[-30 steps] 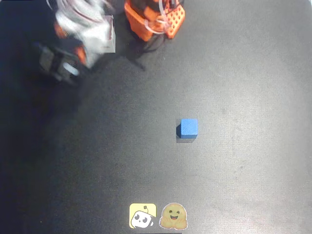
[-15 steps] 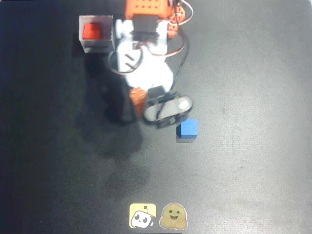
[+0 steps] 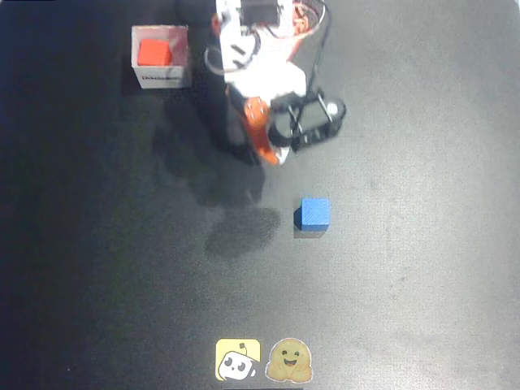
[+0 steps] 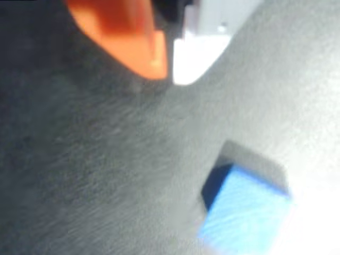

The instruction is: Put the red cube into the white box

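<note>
Overhead view, upper left of the dark desk [image 3: 422, 268]: white box [image 3: 162, 76], open-topped, dark print on its near wall, with the red cube [image 3: 153, 54] lying inside it. Centre top: arm with claw [image 3: 272, 153] well apart from the box, its orange and white fingertips [image 4: 151, 58] meeting with no gap in the wrist view and nothing between them. Right of centre: blue cube [image 3: 314, 214] resting alone on the desk below the claw; bottom centre edge: two stickers, a yellow one [image 3: 237, 359] and a smiling tan one [image 3: 290, 361], side by side.
</note>
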You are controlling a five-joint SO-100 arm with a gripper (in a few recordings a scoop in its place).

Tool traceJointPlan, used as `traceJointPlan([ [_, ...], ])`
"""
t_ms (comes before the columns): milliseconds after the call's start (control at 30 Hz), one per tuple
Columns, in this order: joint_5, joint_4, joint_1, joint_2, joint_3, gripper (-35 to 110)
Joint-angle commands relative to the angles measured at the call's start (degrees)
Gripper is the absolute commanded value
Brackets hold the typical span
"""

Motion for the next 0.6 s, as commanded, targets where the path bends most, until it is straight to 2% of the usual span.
traceJointPlan([
  [0,1.8,-0.2,0.0,14.6,7.6,0],
  [67,4.0,1.1,0.0,21.5,12.1,0],
  [267,10.9,-0.7,0.5,21.6,14.8,0],
  [567,14.1,0.4,4.0,15.7,14.9,0],
])
